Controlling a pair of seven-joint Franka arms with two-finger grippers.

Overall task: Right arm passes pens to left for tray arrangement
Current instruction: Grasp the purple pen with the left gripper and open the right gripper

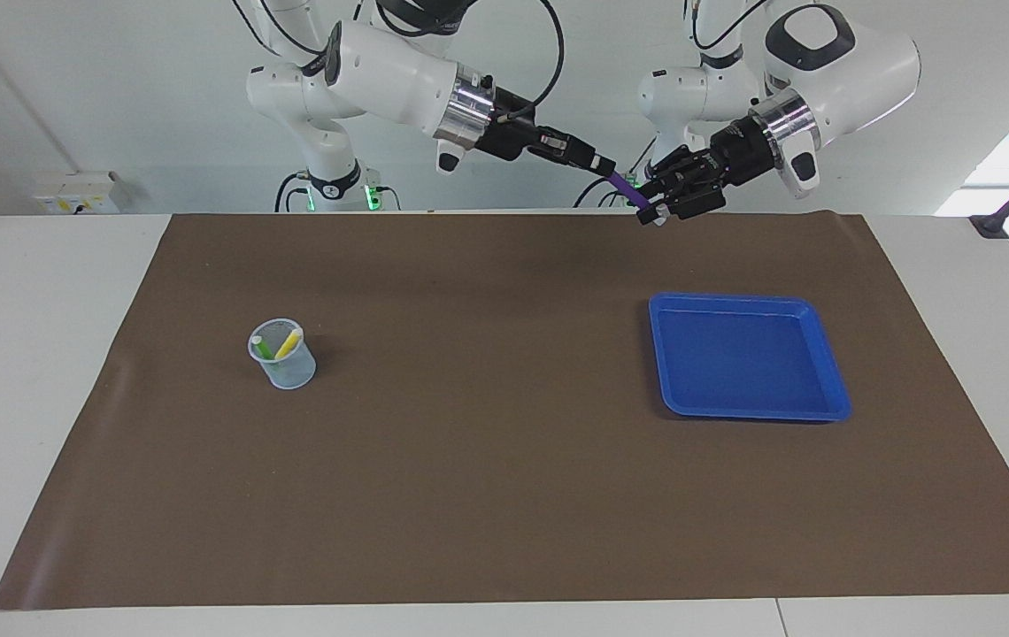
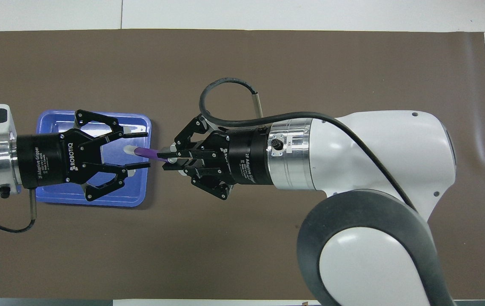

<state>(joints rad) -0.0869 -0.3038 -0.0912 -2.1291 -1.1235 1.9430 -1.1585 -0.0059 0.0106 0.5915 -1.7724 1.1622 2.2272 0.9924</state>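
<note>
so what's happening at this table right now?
A pen handover in mid-air. The right gripper is shut on one end of the purple pen and holds it out over the mat. The left gripper has its fingers on either side of the pen's pale end, with a gap to the pen on both sides, so it has not gripped it. The blue tray has nothing in it. The green pen and yellow pen stand in the cup.

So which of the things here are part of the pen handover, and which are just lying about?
Part of the job:
- purple pen, held by the right gripper
- left gripper, fingers either side of the pen's pale end, not yet shut

Just there:
- green pen and yellow pen, in the cup
- blue tray
- brown mat
</note>
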